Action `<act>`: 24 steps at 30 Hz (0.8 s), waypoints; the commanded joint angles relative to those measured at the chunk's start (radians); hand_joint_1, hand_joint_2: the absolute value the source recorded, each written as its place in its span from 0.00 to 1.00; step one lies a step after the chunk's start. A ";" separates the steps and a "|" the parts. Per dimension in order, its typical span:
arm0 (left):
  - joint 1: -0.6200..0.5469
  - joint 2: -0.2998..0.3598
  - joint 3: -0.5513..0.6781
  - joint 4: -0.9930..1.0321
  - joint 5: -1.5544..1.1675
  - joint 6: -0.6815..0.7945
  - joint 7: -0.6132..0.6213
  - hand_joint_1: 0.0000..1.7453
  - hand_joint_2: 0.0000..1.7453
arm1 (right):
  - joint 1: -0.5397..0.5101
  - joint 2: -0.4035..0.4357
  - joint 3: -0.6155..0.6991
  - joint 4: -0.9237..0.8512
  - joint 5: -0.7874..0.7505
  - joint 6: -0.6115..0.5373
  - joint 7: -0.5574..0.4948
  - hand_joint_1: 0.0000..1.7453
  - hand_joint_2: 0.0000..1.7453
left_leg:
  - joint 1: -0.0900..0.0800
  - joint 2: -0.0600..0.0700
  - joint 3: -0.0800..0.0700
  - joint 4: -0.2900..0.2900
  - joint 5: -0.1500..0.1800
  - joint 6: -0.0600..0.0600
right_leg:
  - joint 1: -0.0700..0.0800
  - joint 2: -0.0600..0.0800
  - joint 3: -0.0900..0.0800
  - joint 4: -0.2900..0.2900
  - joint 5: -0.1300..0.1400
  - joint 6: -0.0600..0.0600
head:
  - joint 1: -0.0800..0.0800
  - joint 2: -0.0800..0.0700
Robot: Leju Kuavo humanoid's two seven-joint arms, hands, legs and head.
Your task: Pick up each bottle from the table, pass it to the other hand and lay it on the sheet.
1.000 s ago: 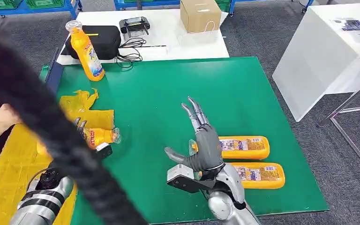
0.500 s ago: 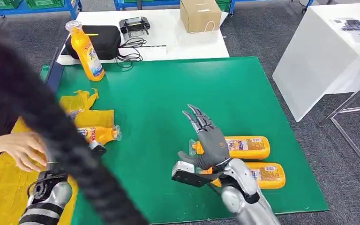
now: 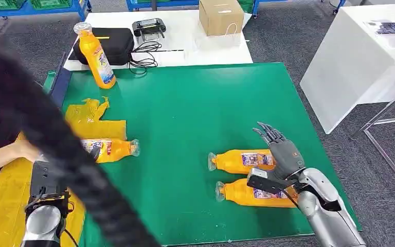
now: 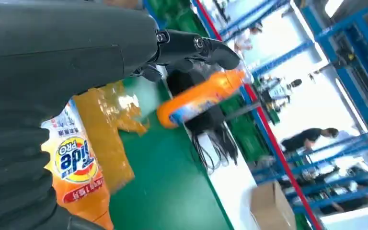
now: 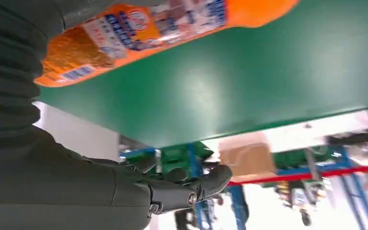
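**Q:** State the position and condition of the right hand.

**A:** In the head view the right hand (image 3: pixel 283 154) sits at the lower right of the frame, above the base ends of two orange bottles. Its fingers are extended and apart; it holds nothing. The upper bottle (image 3: pixel 241 160) and the lower bottle (image 3: pixel 254 194) lie side by side on the green mat (image 3: pixel 185 113), caps pointing toward the left of the frame.

**Q:** And the left hand?

**A:** The left hand (image 4: pixel 52 52) occupies the left part of the left wrist view. Its dark fingers (image 4: pixel 196 48) reach forward with nothing between them, so it is open and empty.

**Q:** Where are the other bottles?

**A:** A third bottle (image 3: pixel 110 150) lies at centre left of the head view, its body on the yellow sheet (image 3: pixel 90 121) and its cap end over the mat. A fourth bottle (image 3: pixel 96 55) stands upright at upper left, at the mat's far corner.

**Q:** Anything else in view?

**A:** A person's forearm (image 3: pixel 2 157) enters at the left edge. A black cable (image 3: pixel 56 149) crosses the left side of the frame. A cardboard box (image 3: pixel 220 16) sits at the top centre.
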 commanded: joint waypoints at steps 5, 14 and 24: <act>-0.001 -0.030 -0.030 0.002 0.035 -0.041 0.000 0.00 1.00 | -0.091 -0.014 -0.079 0.247 0.029 -0.002 0.048 0.00 1.00 | 0.001 0.000 0.004 0.000 -0.002 0.000 | 0.001 -0.001 0.006 -0.002 -0.001 0.000 | 0.000 0.000; -0.017 -0.028 -0.056 0.020 0.039 -0.046 0.000 0.00 1.00 | -0.153 -0.009 -0.009 0.374 0.122 0.011 0.110 0.00 1.00 | 0.000 0.002 0.003 0.000 -0.001 0.000 | 0.000 0.001 0.004 -0.002 0.000 0.000 | 0.000 0.000; -0.033 -0.030 -0.067 0.027 0.047 -0.051 0.000 0.00 1.00 | -0.213 -0.012 0.068 0.483 0.158 0.050 0.126 0.00 1.00 | 0.000 0.001 0.003 0.000 -0.001 0.000 | 0.000 0.000 0.003 -0.001 0.000 0.000 | 0.000 0.000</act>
